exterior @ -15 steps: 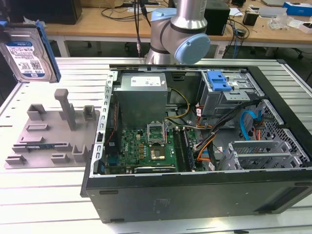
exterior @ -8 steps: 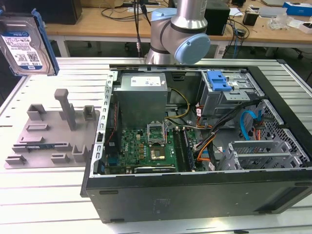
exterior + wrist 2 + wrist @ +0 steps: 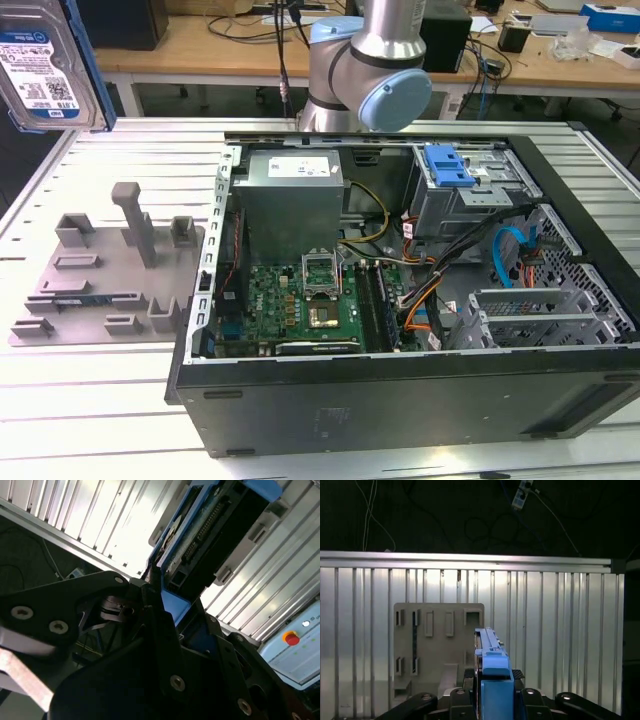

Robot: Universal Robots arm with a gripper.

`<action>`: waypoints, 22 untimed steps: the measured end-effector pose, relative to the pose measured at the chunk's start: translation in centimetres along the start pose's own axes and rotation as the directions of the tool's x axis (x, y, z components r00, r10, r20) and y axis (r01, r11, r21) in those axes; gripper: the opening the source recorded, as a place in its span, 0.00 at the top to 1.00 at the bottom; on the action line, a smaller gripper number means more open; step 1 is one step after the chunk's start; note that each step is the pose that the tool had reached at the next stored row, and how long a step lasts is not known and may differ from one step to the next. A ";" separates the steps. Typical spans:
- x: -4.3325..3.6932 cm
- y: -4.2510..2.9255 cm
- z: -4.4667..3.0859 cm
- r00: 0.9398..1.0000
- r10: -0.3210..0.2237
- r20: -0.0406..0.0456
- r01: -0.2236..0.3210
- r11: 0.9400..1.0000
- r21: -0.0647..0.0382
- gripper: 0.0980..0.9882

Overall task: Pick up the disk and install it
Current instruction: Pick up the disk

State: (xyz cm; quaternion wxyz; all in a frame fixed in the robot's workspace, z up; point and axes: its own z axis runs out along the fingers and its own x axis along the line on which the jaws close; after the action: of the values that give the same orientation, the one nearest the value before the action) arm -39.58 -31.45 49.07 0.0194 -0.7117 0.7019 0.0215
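Your claw (image 3: pixel 493 680) clamps the silver-grey, blue-framed rectangular disk (image 3: pixel 45 70) edgewise; that thin hold could let it twist loose.

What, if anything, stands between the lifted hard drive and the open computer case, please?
Nothing visible does. The pincer holds the silver-grey hard drive in its blue carrier aloft at the exterior view's left; the black computer case lies open, and the flat grey plastic tray sits low.

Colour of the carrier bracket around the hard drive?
Bright blue: the plastic carrier bracket on the silver-grey rectangular hard drive, best seen in the first wrist view.
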 end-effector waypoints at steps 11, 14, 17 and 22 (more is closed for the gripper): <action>1.28 -1.53 -0.24 1.000 0.000 0.000 0.000 1.000 -0.001 0.70; 1.86 -2.22 -0.41 1.000 0.000 0.000 0.000 1.000 -0.001 0.70; 2.37 -2.81 -0.68 1.000 0.000 0.000 0.000 1.000 -0.002 0.70; 3.38 -4.32 -1.43 1.000 0.000 0.000 0.000 1.000 -0.002 0.70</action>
State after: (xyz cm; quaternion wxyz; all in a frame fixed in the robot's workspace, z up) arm -35.21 -34.85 50.28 0.0187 -0.7117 0.7019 0.0221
